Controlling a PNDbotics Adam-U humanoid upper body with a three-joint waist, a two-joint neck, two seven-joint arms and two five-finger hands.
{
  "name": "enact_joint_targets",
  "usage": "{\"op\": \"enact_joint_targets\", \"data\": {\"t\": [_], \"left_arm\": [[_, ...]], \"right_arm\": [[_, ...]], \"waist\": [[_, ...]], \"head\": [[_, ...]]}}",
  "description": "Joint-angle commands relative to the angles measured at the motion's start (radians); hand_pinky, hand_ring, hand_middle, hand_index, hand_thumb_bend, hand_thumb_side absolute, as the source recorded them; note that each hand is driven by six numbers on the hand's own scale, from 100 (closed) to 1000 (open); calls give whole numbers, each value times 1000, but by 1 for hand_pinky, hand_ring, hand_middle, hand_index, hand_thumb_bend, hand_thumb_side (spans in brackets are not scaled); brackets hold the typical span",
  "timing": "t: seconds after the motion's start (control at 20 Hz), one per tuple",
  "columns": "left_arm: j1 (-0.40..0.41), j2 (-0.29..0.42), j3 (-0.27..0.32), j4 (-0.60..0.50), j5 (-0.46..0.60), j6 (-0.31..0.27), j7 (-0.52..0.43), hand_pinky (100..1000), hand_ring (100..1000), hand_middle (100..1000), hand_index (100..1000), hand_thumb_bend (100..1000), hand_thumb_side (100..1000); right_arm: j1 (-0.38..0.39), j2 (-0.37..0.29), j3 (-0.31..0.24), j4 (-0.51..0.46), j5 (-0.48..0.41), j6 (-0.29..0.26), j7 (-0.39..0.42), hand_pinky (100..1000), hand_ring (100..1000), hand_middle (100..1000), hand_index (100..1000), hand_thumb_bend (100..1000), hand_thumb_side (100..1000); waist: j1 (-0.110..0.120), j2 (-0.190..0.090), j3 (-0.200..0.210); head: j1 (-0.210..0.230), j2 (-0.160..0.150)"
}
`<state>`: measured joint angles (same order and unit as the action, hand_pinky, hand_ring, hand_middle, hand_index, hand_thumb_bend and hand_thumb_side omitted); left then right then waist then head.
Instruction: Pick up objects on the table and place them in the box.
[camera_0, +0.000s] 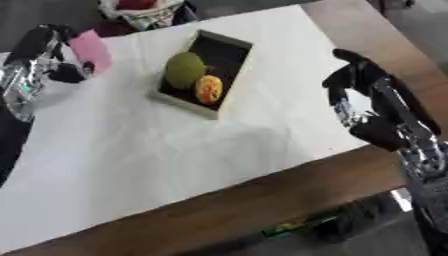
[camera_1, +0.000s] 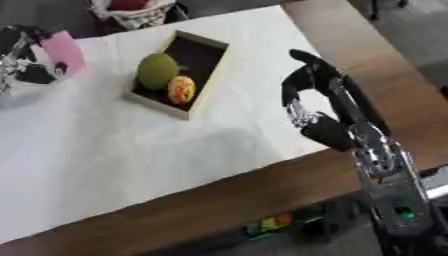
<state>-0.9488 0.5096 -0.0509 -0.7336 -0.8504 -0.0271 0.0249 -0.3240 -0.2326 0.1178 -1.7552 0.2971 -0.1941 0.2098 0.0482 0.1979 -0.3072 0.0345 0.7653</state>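
Two items already lie in the box (camera_0: 229, 85), a shallow wooden tray with a dark floor set askew on the white cloth (camera_0: 157, 165) that covers the table (camera_0: 262, 200): a green round fruit (camera_0: 185, 70) toward its middle and an orange-yellow fruit (camera_0: 208, 89) just beside it, nearer the front wall. One item is left, as far as can be seen: a pink object (camera_0: 91, 50), flat-sided, held up at the far left, clear of the cloth, with the left robot hand (camera_0: 54, 62) clamped on it, fingers curled round its near edge. Judged from this, the task is well advanced; the pink object has yet to cross to the box and be let go. The right robot hand (camera_1: 317, 107) hovers at the cloth's right edge, fingers bent over but holding nothing. The left eye view shows the left forearm's silver casing; the right eye view crops that arm and instead shows the right forearm down to a green light. A basket (camera_0: 140, 15) sits at the far edge.
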Motion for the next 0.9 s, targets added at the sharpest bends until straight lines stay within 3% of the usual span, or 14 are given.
{"op": "enact_joint_targets", "data": {"t": [0.05,0.4,0.9], "left_arm": [[-43,36,-13,-69,35,-10,-8,578,470,480,660,131,103],[-94,-27,-45,-114,66,-29,-25,579,486,498,680,107,106],[-123,-147,-58,-74,-15,-57,-12,593,519,538,712,100,132]], "right_arm": [[-12,-11,-3,-9,-2,-4,1,718,699,605,947,100,584],[-19,-7,6,-9,-7,-6,9,718,699,605,946,100,586],[-43,2,23,-11,-18,-12,28,718,698,604,946,100,584]], "waist": [[-1,-18,-2],[1,-13,-28],[8,10,-86]], "head": [[-1,5],[13,5],[40,5]]}}
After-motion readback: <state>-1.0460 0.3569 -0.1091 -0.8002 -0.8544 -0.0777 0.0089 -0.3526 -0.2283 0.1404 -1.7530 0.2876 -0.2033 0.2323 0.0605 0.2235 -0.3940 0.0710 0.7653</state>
